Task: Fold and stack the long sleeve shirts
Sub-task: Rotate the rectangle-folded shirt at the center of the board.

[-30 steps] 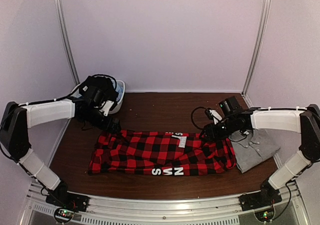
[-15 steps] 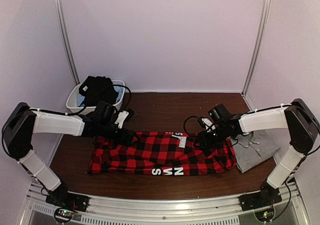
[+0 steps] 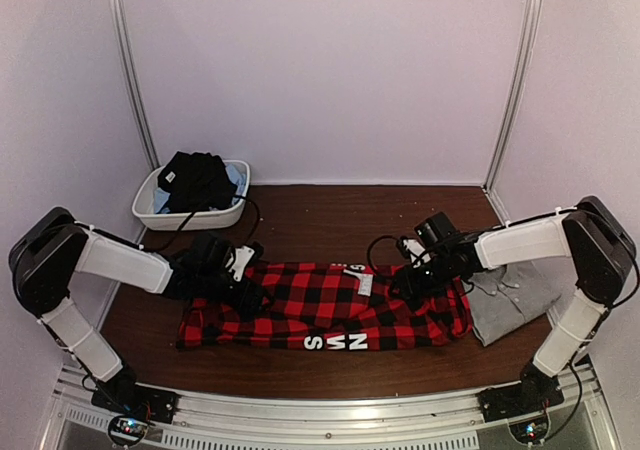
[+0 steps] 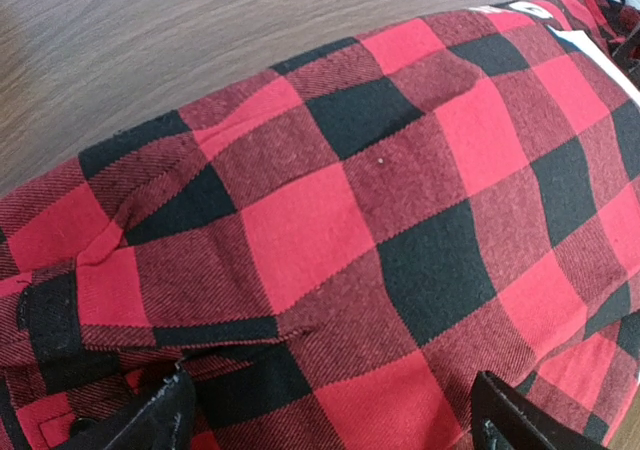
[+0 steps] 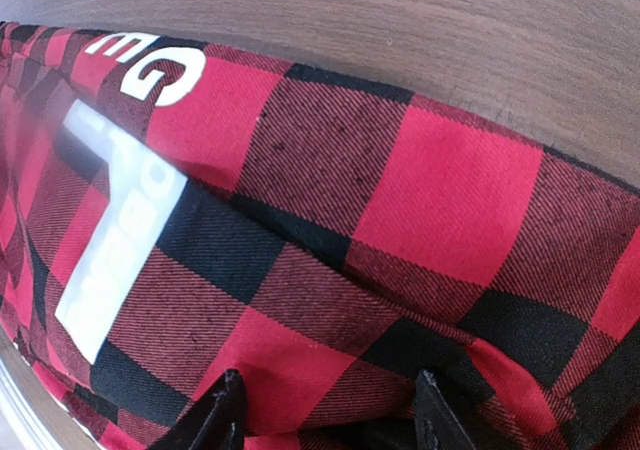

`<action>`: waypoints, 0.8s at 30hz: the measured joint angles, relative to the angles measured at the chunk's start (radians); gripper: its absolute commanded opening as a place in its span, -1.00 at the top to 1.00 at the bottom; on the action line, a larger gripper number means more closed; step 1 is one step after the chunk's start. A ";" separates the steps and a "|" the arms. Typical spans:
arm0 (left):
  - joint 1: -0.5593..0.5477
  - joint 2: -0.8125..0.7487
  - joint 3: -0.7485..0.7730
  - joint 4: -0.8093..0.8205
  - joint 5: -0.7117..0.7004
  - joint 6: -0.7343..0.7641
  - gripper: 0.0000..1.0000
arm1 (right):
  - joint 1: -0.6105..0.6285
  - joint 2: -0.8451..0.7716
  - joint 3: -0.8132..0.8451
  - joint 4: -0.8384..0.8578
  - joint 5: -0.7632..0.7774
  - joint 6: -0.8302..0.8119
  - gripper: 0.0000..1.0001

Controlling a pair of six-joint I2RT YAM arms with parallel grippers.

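The checked shirt lies as a long band across the middle of the counter, with the grey shirt folded just beside its 3 o'clock end. The left fingers, spread wide, and the right fingers, partly apart, hang over the band's 9 and 3 o'clock ends, clamping nothing. This looks like the start of an end-to-end fold. Next, each must pinch an edge through every layer. Whether the tips touch cloth is unclear, and the sleeves are hidden.
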 measured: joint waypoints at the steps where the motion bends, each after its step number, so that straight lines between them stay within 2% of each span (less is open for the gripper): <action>1: -0.006 -0.003 -0.007 0.009 -0.010 0.000 -0.95 | 0.000 0.010 0.013 -0.006 0.006 -0.005 -0.17; 10: -0.092 -0.084 -0.077 -0.011 -0.117 -0.085 -0.95 | -0.009 0.233 0.294 -0.058 0.097 -0.075 -0.17; 15: -0.206 -0.098 -0.084 -0.031 -0.156 -0.128 -0.95 | -0.019 0.408 0.529 -0.080 0.124 -0.122 -0.17; 20: -0.373 -0.015 0.002 -0.037 -0.163 -0.112 -0.95 | -0.033 0.588 0.792 -0.095 0.156 -0.162 -0.20; 24: -0.456 0.076 0.106 -0.055 -0.151 -0.079 -0.95 | -0.043 0.678 0.941 -0.127 0.183 -0.201 -0.26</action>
